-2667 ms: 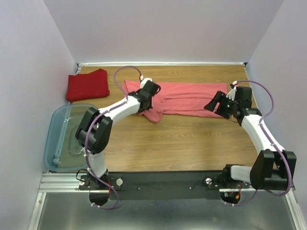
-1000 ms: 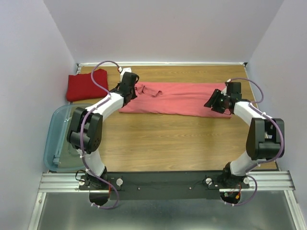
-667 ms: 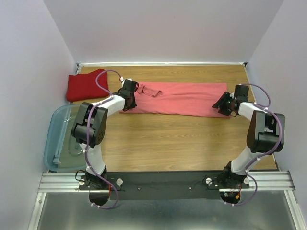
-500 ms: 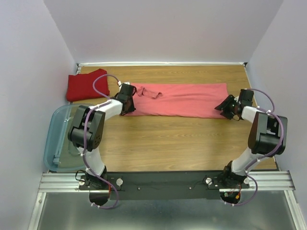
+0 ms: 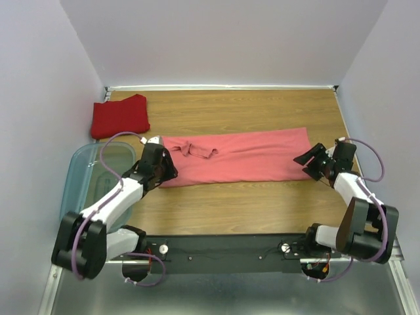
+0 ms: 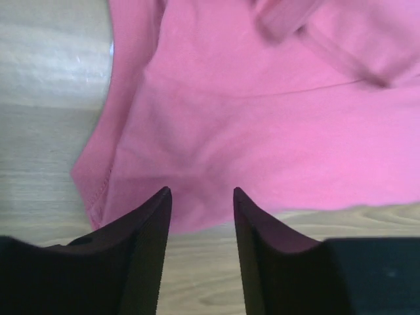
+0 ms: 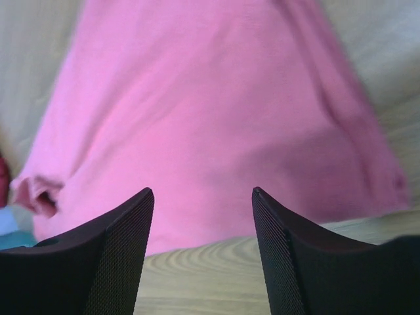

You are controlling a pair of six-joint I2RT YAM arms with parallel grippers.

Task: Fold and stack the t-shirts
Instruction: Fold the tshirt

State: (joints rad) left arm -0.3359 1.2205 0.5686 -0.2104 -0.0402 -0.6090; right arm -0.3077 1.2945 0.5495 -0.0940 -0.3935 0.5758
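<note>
The step in hand looks like the folding of the salmon-pink cloth t-shirt (image 5: 243,154). It lies flat as a long narrow band across the middle of the wooden table (image 5: 243,210), its collar end with a rumpled bit of neckline toward the left and its hem end toward the right. The left gripper (image 5: 163,169) sits low at the band's left end. In its wrist view the two black fingers (image 6: 147,249) are spread, with the near edge of the cloth lying in the gap between them and nothing pinched. The right gripper (image 5: 308,159) is at the band's right end, likewise spread and holding nothing, and the pink cloth fills the wrist view just ahead of its tips. I judge that the lengthwise fold is done and a crosswise fold is due. For that, one gripper must go down onto its end, close on all the layers at the edge, then lift and carry that end over to meet the other without dragging the band askew. The counts are two t-shirts, one bin and two grippers. The second t-shirt, a darker deep red cloth one (image 5: 119,117), already lies folded at the far left corner, well apart from the pink one. The single clear bluish plastic bin (image 5: 79,172) stands at the table's left edge, nearer than the red shirt.
</note>
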